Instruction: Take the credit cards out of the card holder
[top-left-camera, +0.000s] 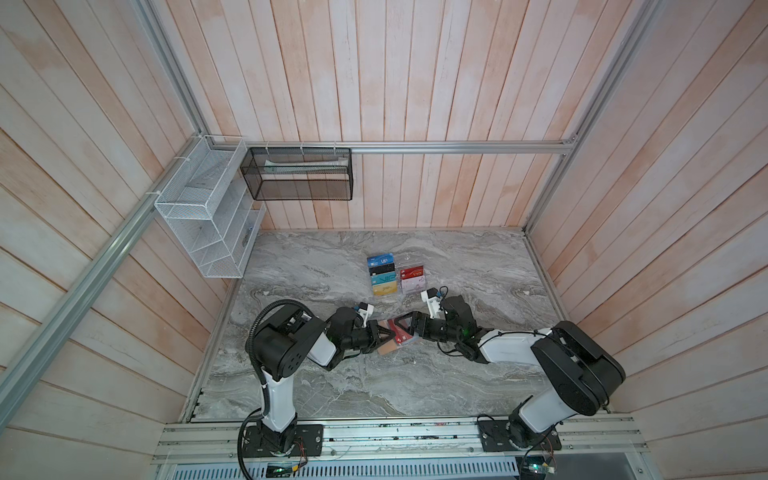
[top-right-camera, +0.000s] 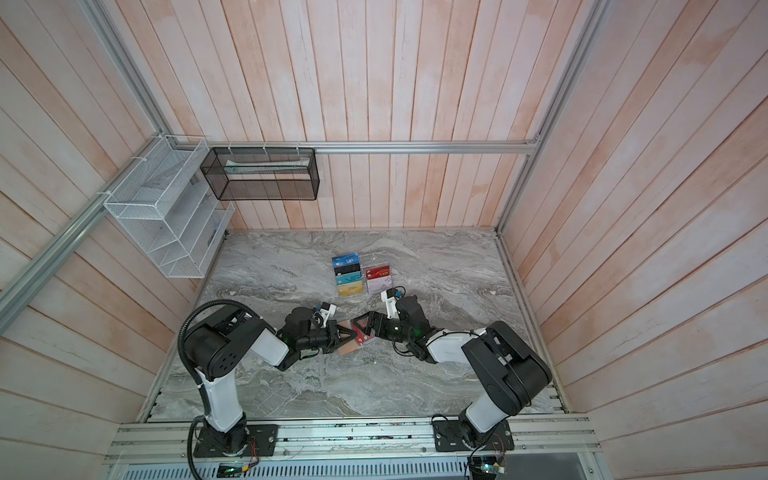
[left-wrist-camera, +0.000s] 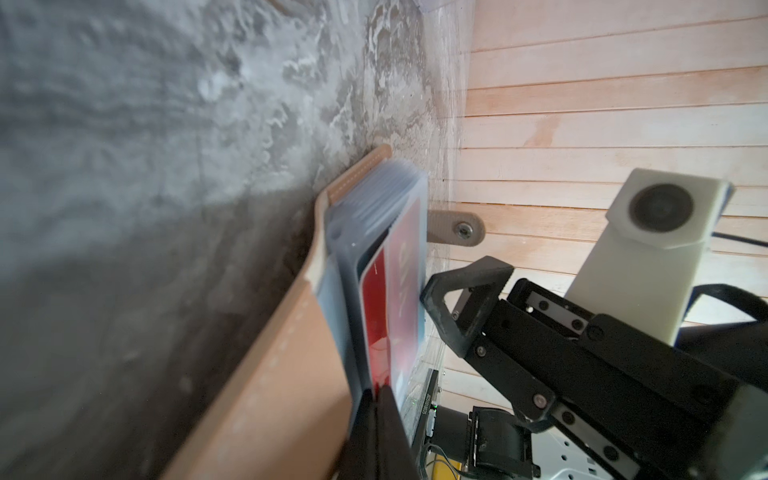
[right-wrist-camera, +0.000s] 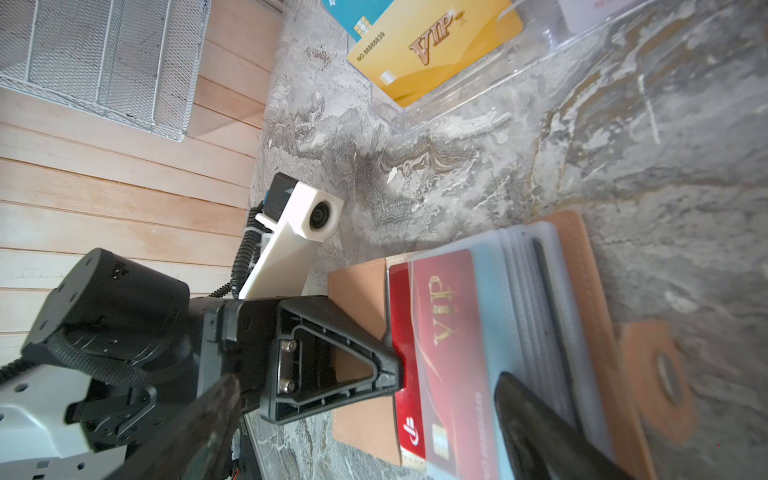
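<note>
The tan card holder (top-left-camera: 386, 350) (top-right-camera: 347, 349) (right-wrist-camera: 359, 291) lies open on the marble table, its clear sleeve pages fanned out in the left wrist view (left-wrist-camera: 270, 374). A red credit card (right-wrist-camera: 440, 332) (left-wrist-camera: 399, 291) with gold VIP lettering sticks partly out of the top sleeve. My left gripper (top-left-camera: 387, 335) (top-right-camera: 348, 332) (left-wrist-camera: 377, 392) is shut on that card's exposed edge. My right gripper (top-left-camera: 405, 322) (top-right-camera: 364, 323) (right-wrist-camera: 368, 380) is open above the holder, facing the left one. One of its fingers (right-wrist-camera: 540, 424) is over the sleeve pages.
A clear acrylic stand (top-left-camera: 409, 259) (top-right-camera: 376, 259) behind the holder displays several cards, among them a gold one (right-wrist-camera: 432, 41). The holder's snap strap (right-wrist-camera: 660, 374) (left-wrist-camera: 457, 228) sticks up off the marble. A white wire basket (top-left-camera: 203, 216) and a black mesh basket (top-left-camera: 299, 174) hang on the walls.
</note>
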